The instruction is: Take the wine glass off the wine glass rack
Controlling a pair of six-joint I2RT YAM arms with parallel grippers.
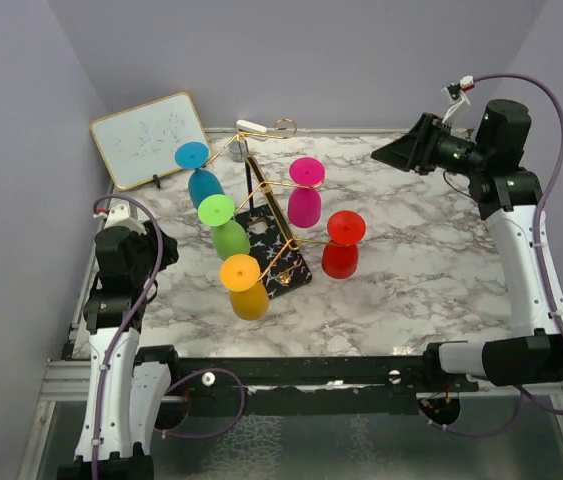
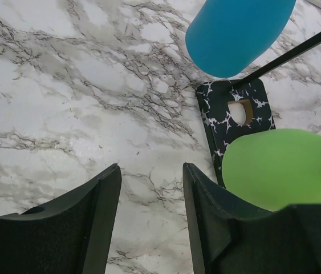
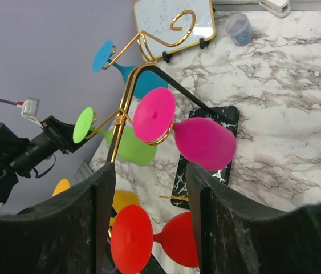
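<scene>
No legible writing: the whiteboard (image 1: 149, 138) is showing only faint scribbles. The pink wine glass (image 1: 304, 205) and four others are hanging on the wine glass rack (image 1: 286, 265), mid-table (image 1: 431, 290). Left gripper (image 2: 151, 177) and right gripper (image 3: 150, 174) are gaping, empty. The left wrist view is cropping two glasses.

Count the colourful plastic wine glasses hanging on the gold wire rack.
5 on the gold wire rack: blue glass back left, green glass in front of it, orange glass front left, pink glass back right, red glass front right. None appears hidden.
</scene>
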